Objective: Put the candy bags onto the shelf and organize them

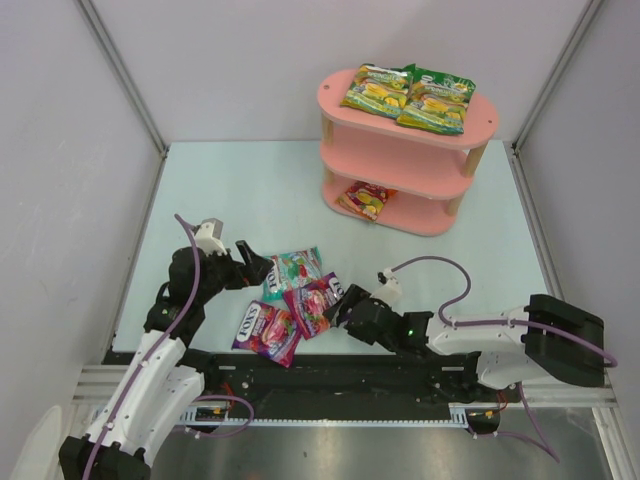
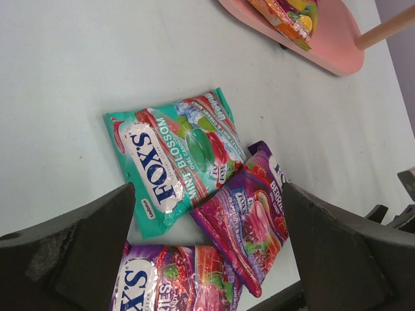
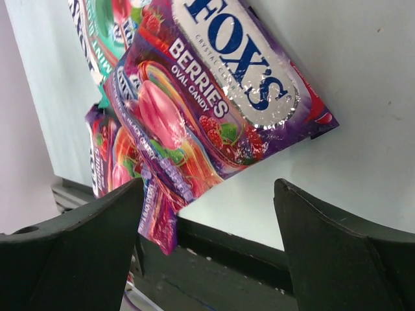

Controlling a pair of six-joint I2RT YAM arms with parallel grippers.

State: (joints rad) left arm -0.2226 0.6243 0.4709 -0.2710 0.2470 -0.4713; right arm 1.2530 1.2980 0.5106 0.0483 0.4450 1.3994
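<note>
Three candy bags [image 1: 293,272] overlap on the bench [image 1: 230,190] between left pincer [image 1: 256,268] and right pincer [image 1: 337,305], both spread, empty; three more on the shelf [image 1: 335,95]. Light, glossy, likely slippery: pinch purple bag's [image 3: 214,116] free edge.

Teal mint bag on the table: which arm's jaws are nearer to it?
Left. The left arm has its jaws open right beside the teal mint bag; the right arm has its jaws farther off, beyond the purple berries bag.
</note>
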